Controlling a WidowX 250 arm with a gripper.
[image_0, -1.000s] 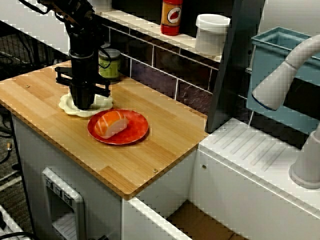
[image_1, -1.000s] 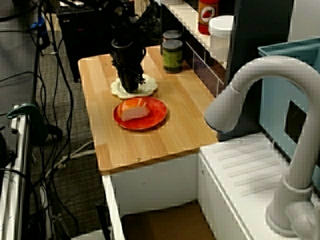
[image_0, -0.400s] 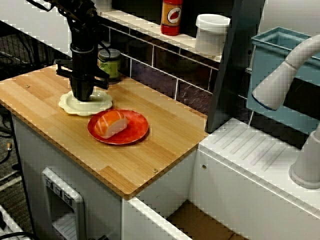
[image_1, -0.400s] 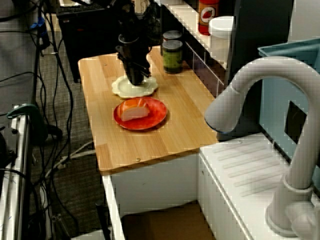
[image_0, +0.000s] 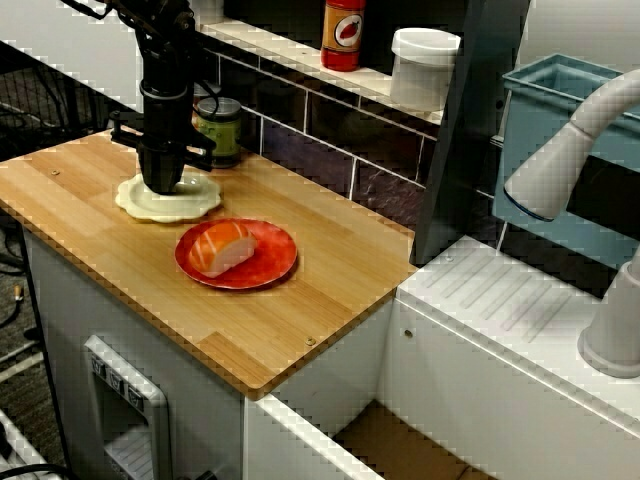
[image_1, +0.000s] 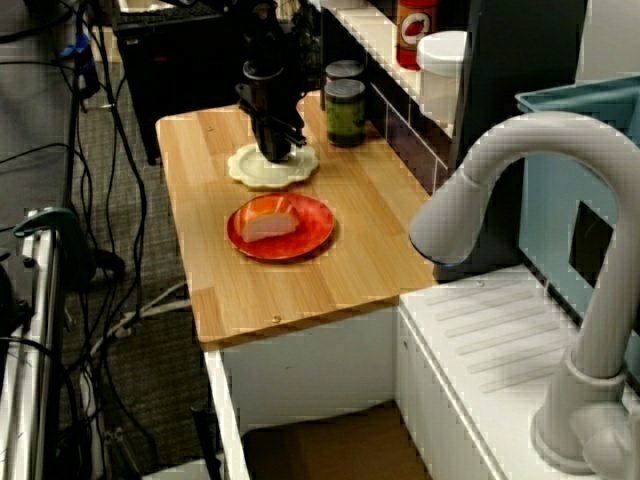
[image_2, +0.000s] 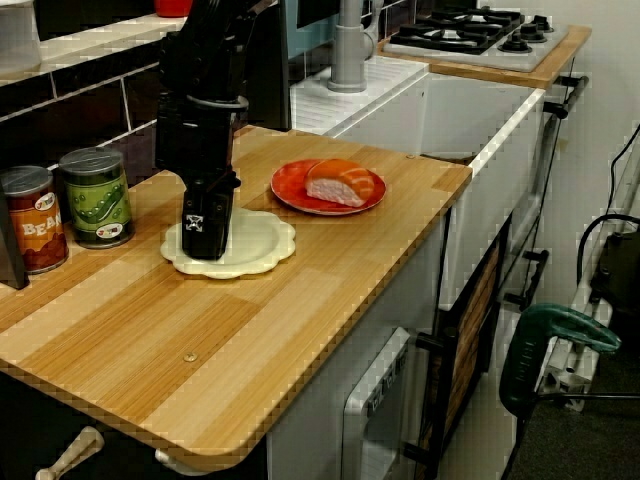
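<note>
My gripper (image_0: 160, 186) points straight down onto a cream scalloped plate (image_0: 192, 201) at the back left of the wooden counter (image_0: 300, 300). In the view from the stove side its fingers (image_2: 206, 238) stand close together on the plate's (image_2: 258, 240) left part, and they look shut, pressed down inside its rim. The view from the sink side shows the gripper (image_1: 275, 153) at the middle of the plate (image_1: 298, 168). Just beside it lies a red plate (image_0: 268, 264) with a piece of salmon sushi (image_0: 222, 247) on it, untouched.
A green can (image_2: 96, 197) and a red bean can (image_2: 28, 218) stand by the tiled wall behind the gripper. On the ledge above are a red bottle (image_0: 343, 32) and a white tub (image_0: 424, 65). A grey tap (image_0: 570, 150) and sink lie right.
The gripper has moved a little toward the back wall and the cans, and the cream plate has shifted with it. The red plate and sushi have stayed put.
</note>
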